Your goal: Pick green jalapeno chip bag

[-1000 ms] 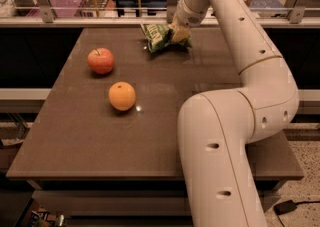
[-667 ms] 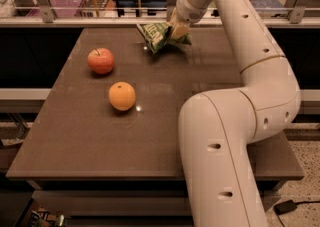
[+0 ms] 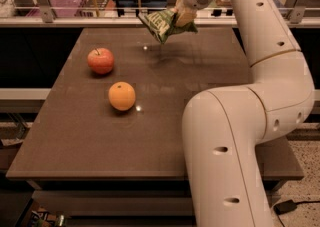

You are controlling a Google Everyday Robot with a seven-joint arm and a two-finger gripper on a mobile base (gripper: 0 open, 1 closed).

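The green jalapeno chip bag (image 3: 161,24) is a crinkled shiny green bag with a white lettering patch. It hangs in the air above the far part of the brown table (image 3: 200,71), tilted, with its shadow on the tabletop below. My gripper (image 3: 182,17) is shut on the bag's right end, at the end of the white arm that reaches from the lower right up to the back of the table.
A red apple (image 3: 100,60) sits at the table's left. An orange (image 3: 122,96) lies in front of it, nearer the middle. A metal rail (image 3: 100,20) and shelving run behind the table's far edge. My arm's large white links (image 3: 235,136) cover the table's right side.
The gripper has lifted the chip bag off the tabletop; the bag now hangs higher, clear of the surface. The apple and the orange have not moved.
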